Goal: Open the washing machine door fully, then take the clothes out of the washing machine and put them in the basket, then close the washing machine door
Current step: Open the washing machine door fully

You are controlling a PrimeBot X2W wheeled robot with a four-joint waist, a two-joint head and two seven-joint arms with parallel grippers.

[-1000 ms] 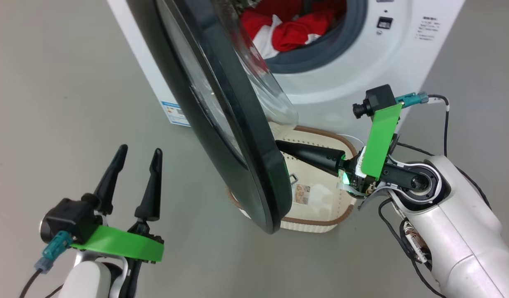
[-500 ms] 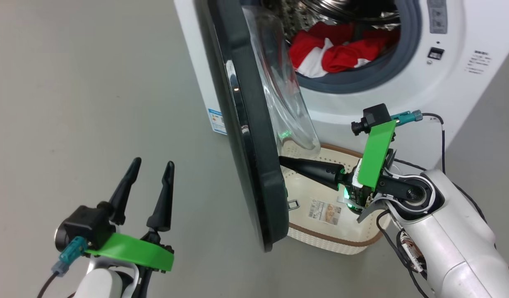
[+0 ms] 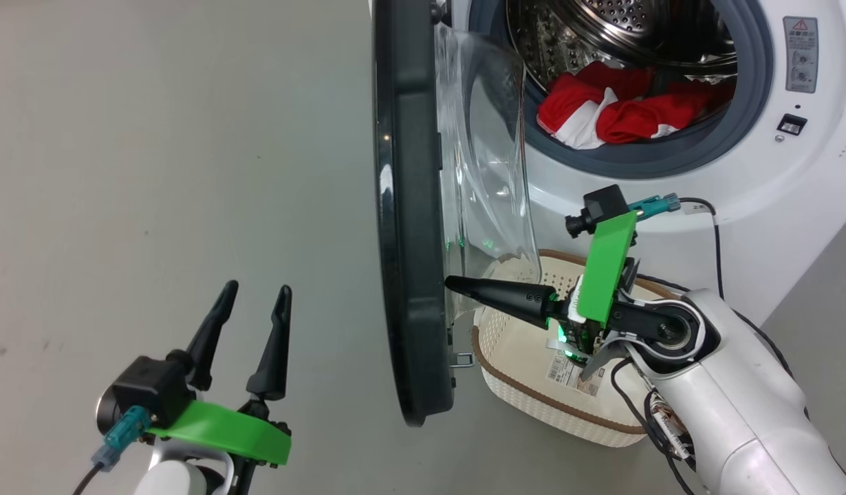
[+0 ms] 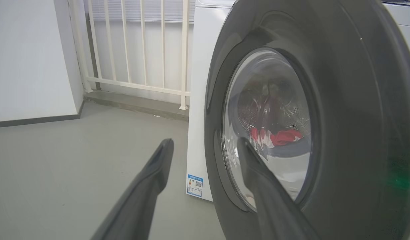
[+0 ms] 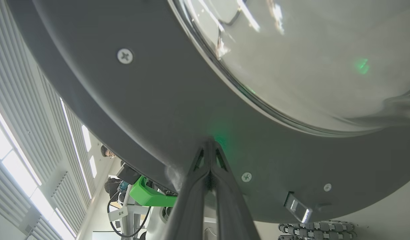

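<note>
Plainly the step in hand is the first one: swinging the washing machine door (image 3: 406, 240) fully open. It stands edge-on in the head view, about square to the front of the washing machine (image 3: 739, 179), so I judge it roughly half way through its swing.

To do this well, the push should follow the door's arc around its hinge and not run in a straight line, or the tip will skate across the smooth dark plastic. The contact point should stay on the door's rim, below the bulging glass, and clear of the metal latch near the door's lower edge. The arm must also pass over the basket (image 3: 533, 330), which sits on the floor on the door's inner side, just beside its bottom edge. It looks empty apart from its label.

The right gripper (image 3: 454, 283) has its two fingers pressed together into a single point and grasps nothing. In the right wrist view that point bears against the door's inner rim, between two screws.

The left gripper (image 3: 258, 289) hangs on the door's outer side, well apart from it, fingers spread wide and empty. It lies where the door would swing, so it may need to give way.

The clothes (image 3: 622, 113) lie in the drum behind the door's inner side, untouched.
</note>
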